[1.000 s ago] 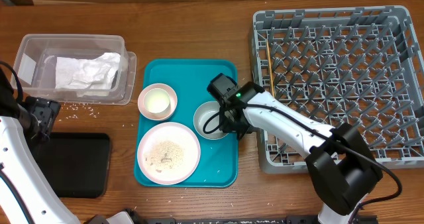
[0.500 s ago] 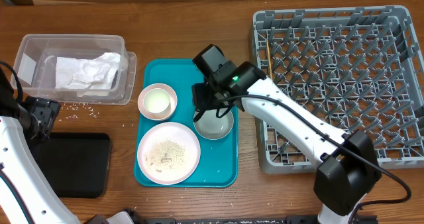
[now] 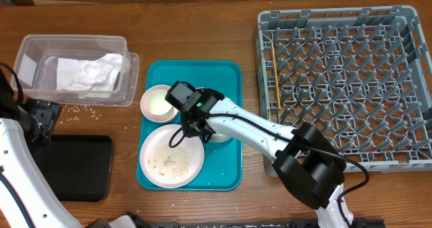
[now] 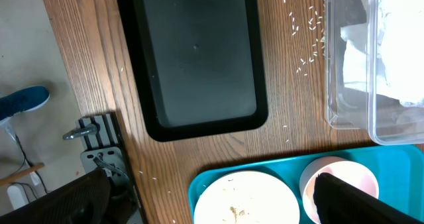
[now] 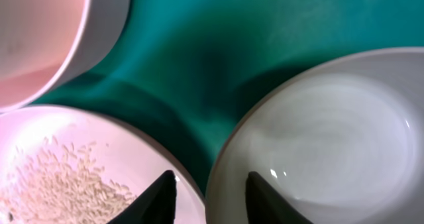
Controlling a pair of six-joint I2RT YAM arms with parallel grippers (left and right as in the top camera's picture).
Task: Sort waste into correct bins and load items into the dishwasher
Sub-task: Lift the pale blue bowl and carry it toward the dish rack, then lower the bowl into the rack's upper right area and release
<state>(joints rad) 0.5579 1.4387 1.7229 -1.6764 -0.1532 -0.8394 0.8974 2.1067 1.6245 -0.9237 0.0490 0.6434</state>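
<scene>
The grey-green bowl (image 5: 318, 138), on the teal tray (image 3: 202, 76) just right of the rice-strewn plate (image 5: 119, 144), looks rigid, glossy and breakable, so pinch its thin rim firmly, where the right gripper (image 5: 211, 179) has its fingers apart, one inside and one outside.

Right arm (image 3: 250, 128) swung left across teal tray (image 3: 202, 76). It was at right edge of grey-green bowl (image 5: 318, 138), then over its upper-left rim, now at its left side. Right gripper (image 5: 212, 184) now low between pink bowl (image 3: 159, 101), plate (image 3: 171, 157) and grey-green bowl, fingers apart, straddling that bowl's left rim. Arm now hides most of grey-green bowl in overhead view.
</scene>
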